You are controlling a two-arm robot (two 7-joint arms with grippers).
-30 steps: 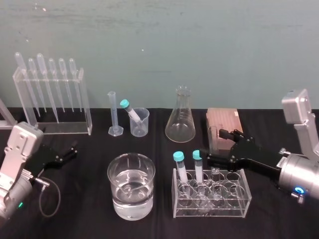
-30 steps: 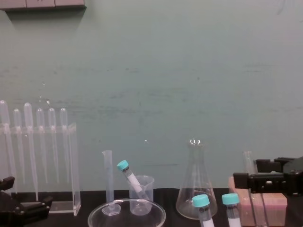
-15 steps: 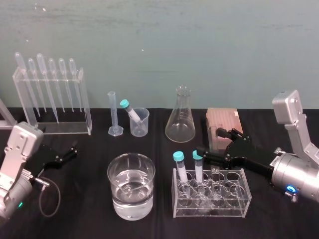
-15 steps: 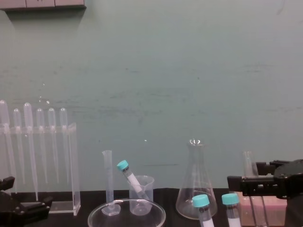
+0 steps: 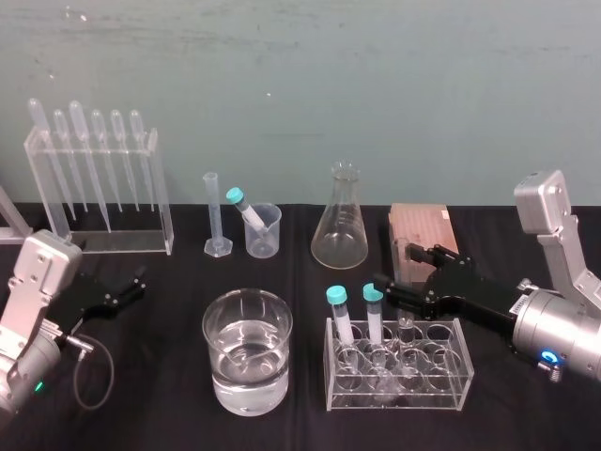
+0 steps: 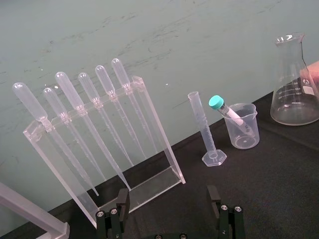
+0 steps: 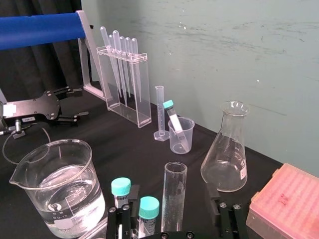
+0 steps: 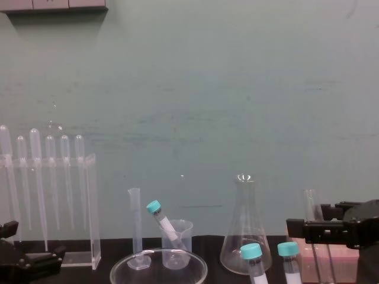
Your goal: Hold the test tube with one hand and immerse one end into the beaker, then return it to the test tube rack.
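Tablecloth (image 5: pixel 150 413) black, back wall (image 5: pixel 423 85) teal

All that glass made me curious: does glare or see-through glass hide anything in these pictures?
Head view: soft, even light, with pale glints on the water in the beaker; the test tube nearly melts into its clear holder. Chest view: the tube is only a faint outline against the green wall. Right wrist view: it stands out plainly against the black cloth.

beaker (image 7: pixel 75 201): white graduation marks and a round emblem were seen printed; no figures could be read.
conical flask (image 7: pixel 225 167): white printed scale was seen, illegible.
cyan-capped tube (image 7: pixel 121 193): white label, unread.
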